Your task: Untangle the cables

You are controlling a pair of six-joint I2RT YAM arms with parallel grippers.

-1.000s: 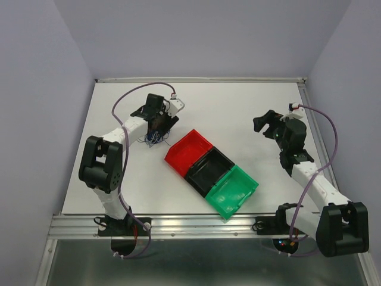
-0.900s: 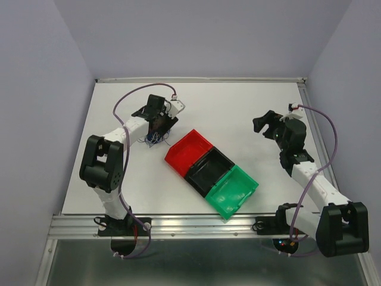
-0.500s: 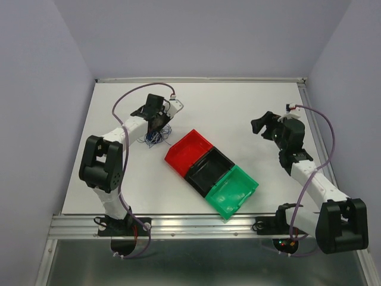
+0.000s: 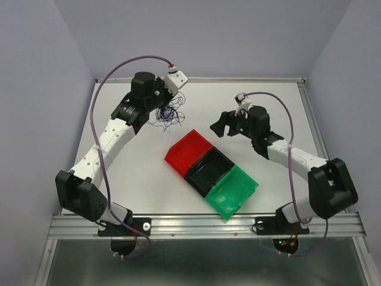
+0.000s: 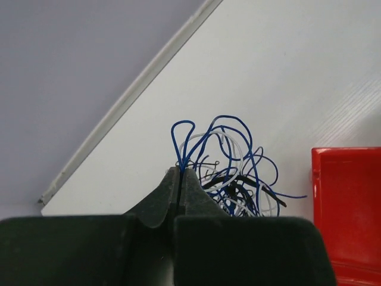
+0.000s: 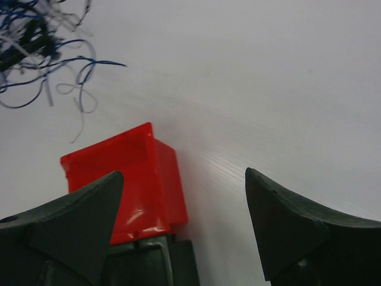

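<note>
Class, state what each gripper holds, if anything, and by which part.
The left gripper pinches a blue strand of the cables at the tangle's edge. The right gripper is open and holds nothing.

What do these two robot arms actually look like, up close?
The left arm and right arm have white links, bulky black joints and a mauve hose looping alongside. Each ends in two black, pointed fingers.

The red bin (image 6: 149, 179) is glossy plastic, the table (image 6: 268, 89) matt, the cables (image 5: 229, 179) smooth.
</note>
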